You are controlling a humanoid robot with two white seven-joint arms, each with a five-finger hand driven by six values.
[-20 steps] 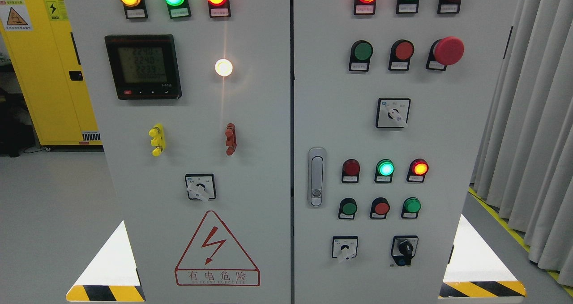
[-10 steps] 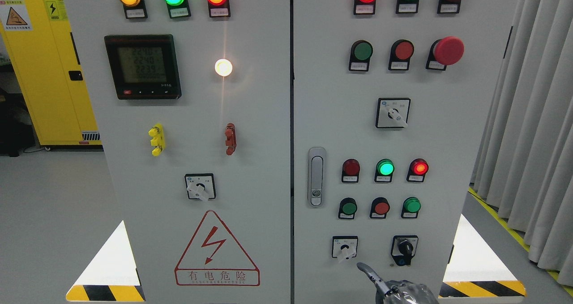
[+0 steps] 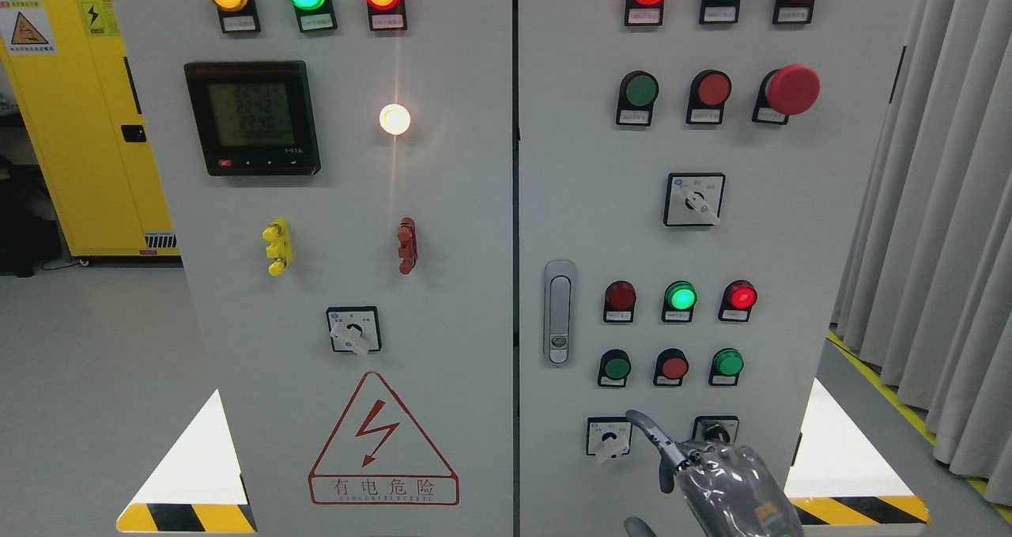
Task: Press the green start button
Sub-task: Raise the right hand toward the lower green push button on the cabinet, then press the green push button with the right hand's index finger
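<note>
Our right robot hand (image 3: pixel 711 474) has risen from the bottom edge since half a second ago, when only its extended finger and a bit of knuckle showed. Now that index finger (image 3: pixel 647 430) points up and to the left, the other fingers curled in, nothing held. It means we are closing on the lower button row, but not yet touching anything.

The likeliest target — the green push button (image 3: pixel 615 368) — sits just above the fingertip and slightly to its left; a second green button (image 3: pixel 727 362) lies above and to the right, with a red button (image 3: pixel 674 367) between them.

The white selector switch (image 3: pixel 609 439) is right beside the fingertip on its left, and the black key switch (image 3: pixel 716 430) is partly hidden behind the knuckles — both could be nudged on the way up. The left robot hand is not in view.
</note>
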